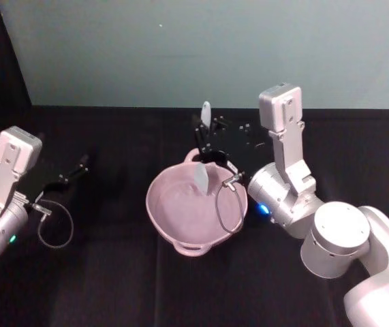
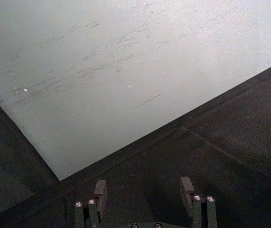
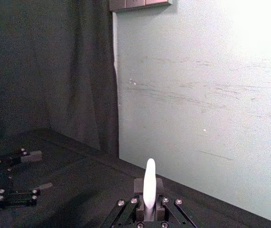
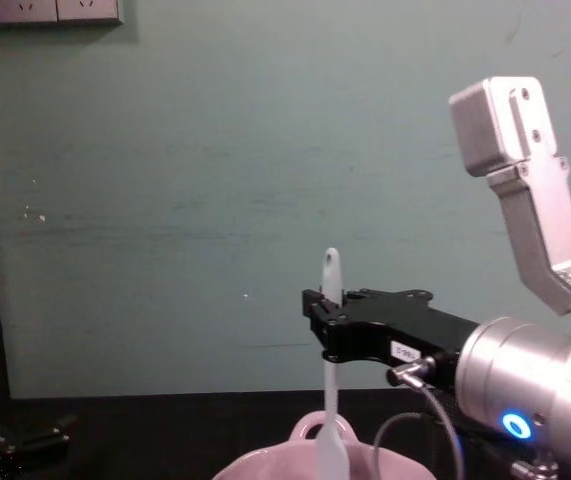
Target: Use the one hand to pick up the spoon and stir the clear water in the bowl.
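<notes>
Right tool, spoon in bowl, cable alongside; left tool aside

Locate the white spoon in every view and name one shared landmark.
Head view: centre, spoon upright in right tool, scoop in pink bowl.
Chest view: centre, handle above tool.
Right wrist view: bottom centre, rising from tool.
Left wrist view: aimed at wall and black table instead.
Landmark: that pale green wall.
</notes>
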You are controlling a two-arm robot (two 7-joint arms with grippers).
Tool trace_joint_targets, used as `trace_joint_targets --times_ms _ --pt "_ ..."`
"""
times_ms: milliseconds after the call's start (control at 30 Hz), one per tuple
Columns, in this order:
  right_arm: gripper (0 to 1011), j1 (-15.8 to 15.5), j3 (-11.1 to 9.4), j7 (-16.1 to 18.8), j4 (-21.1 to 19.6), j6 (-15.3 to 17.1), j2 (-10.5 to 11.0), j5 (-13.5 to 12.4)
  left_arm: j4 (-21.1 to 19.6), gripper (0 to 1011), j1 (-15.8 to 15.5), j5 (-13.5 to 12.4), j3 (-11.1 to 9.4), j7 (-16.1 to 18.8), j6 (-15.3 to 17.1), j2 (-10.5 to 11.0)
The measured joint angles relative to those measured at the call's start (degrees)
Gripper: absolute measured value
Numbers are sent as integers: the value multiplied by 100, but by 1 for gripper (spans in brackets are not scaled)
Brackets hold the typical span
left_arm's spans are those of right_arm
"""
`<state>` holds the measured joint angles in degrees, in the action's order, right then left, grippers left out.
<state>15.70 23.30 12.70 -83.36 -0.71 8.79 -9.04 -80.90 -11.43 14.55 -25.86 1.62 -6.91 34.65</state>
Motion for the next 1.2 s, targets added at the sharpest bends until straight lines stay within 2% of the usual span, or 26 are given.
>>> trace_joint_targets --times_ms 367,500,533,733,900,1033,1200 --pt "127 -389 -184 163 -702 557 344 140 0 1011 0 0 0 0 0 0" --pt "127 -597 -203 454 -1100 905 516 -33 0 1011 0 0 0 0 0 0" --pt "127 -597 -203 454 -1100 905 516 -33 0 1011 0 0 0 0 0 0" --pt "127 -775 -94 780 -1473 1216 641 -432 0 1011 0 0 0 0 0 0" --pt "127 -766 35 845 -1475 1234 601 -584 0 1011 0 0 0 0 0 0" --pt "127 -682 149 790 -1306 1151 491 -606 0 1011 0 0 0 0 0 0" --pt "127 -504 260 531 -978 886 325 -454 0 1011 0 0 0 0 0 0"
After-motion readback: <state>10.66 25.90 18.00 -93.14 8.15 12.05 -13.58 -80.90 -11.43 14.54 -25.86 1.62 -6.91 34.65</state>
